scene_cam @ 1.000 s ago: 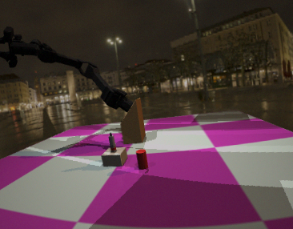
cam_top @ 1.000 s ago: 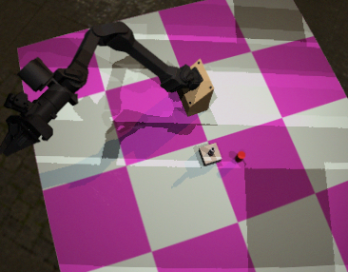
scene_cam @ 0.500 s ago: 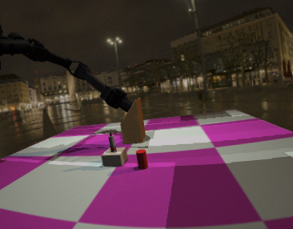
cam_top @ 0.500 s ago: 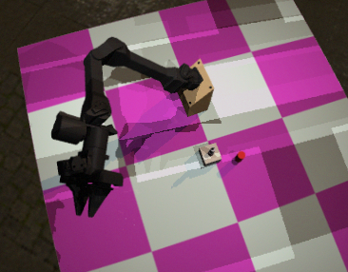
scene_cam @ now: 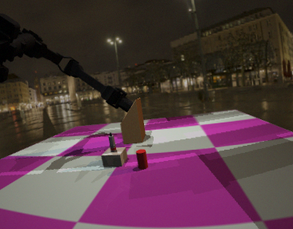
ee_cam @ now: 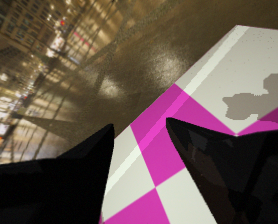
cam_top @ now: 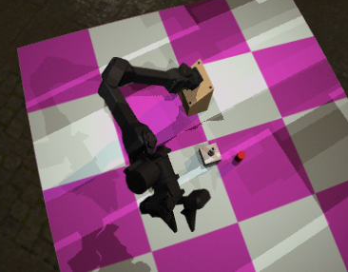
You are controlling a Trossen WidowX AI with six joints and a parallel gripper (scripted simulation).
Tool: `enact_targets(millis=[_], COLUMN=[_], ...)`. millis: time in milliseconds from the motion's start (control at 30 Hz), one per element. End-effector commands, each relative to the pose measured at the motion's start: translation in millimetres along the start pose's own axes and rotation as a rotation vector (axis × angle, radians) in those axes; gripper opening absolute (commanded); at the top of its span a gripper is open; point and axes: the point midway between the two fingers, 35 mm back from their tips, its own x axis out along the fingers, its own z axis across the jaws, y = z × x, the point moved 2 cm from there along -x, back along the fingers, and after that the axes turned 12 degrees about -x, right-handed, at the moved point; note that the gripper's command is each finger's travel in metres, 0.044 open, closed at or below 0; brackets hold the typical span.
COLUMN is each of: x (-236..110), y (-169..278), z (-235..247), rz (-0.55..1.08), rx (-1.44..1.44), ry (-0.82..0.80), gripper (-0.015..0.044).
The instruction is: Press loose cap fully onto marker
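Note:
A dark marker (cam_top: 211, 149) (scene_cam: 112, 142) stands upright in a small grey holder block (cam_top: 215, 160) (scene_cam: 112, 159) near the middle of the checkered table. Its red cap (cam_top: 240, 156) (scene_cam: 142, 158) stands loose on the table just right of the block. My gripper (cam_top: 182, 223) (ee_cam: 140, 124) is open and empty. In the top view it hangs high, left of and nearer than the block, far from both the cap and the marker. The wrist view shows only my two dark fingers, the table's edge and the ground beyond; neither cap nor marker shows there.
The arm stands on a tan block (cam_top: 198, 94) (scene_cam: 134, 124) behind the holder, and its dark links (cam_top: 130, 124) (scene_cam: 86, 78) stretch out over the table's left side. The magenta and grey table (cam_top: 278, 204) (scene_cam: 202, 176) ends in edges with dark ground around it.

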Motion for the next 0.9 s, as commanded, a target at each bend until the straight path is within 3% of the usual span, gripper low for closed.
enact_targets(millis=[0, 400, 733, 867], x=[23.6, 36.8, -7.0, -23.4], y=[53.3, 213.6, 352.3, 379.5], z=[42.8, 132.0, 161.0, 156.5], rz=[0.185, 0.682, 1.085, 1.170], rx=[-0.088, -0.390, -0.812, -0.944], ry=[-0.045, -0.089, -0.017, 0.020], gripper=[0.0246, 0.0246, 0.0246, 0.0246])
